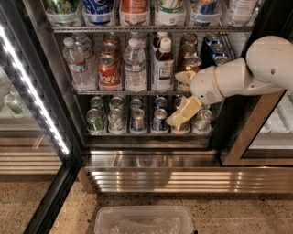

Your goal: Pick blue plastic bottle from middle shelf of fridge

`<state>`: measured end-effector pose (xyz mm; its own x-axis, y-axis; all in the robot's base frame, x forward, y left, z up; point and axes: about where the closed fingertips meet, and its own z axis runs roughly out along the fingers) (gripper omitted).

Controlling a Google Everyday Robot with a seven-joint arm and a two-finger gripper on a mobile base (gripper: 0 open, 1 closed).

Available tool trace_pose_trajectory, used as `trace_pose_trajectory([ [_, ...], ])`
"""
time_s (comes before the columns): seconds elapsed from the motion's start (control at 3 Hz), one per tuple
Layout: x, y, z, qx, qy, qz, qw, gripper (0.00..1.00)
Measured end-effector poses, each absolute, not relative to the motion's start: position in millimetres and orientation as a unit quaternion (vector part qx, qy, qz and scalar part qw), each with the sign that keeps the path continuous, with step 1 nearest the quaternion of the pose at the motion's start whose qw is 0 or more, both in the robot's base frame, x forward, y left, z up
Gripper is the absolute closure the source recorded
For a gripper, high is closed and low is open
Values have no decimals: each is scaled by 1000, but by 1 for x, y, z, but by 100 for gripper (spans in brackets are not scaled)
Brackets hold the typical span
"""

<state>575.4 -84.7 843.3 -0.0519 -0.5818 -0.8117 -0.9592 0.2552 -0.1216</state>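
The blue plastic bottle [163,65], with dark liquid, a white cap and a white label, stands upright on the middle shelf [137,92] of the fridge [55,91]. Clear water bottles [134,68] and red cola [109,73] stand to its left, gold cans [190,61] and blue cans [215,48] to its right. My gripper [181,95] reaches in from the right, just right of and slightly below the bottle. It is open, with one finger in front of the gold cans and the other over the lower tier. It holds nothing.
The lower tier holds short small cans [132,119]. The top shelf carries large bottles [132,9]. The open glass door with a bright LED strip [32,87] stands at the left. A steel base grille [151,178] runs below, and a clear plastic bin [144,220] sits on the floor.
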Motion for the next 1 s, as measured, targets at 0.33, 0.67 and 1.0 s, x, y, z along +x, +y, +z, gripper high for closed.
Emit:
trace_pose_trajectory([
  [0.33, 599, -53, 857, -577, 657, 246, 417, 0],
  [0.67, 601, -51, 859, -578, 656, 246, 419, 0],
  [1.0, 603, -51, 855, -565, 661, 247, 427, 0],
])
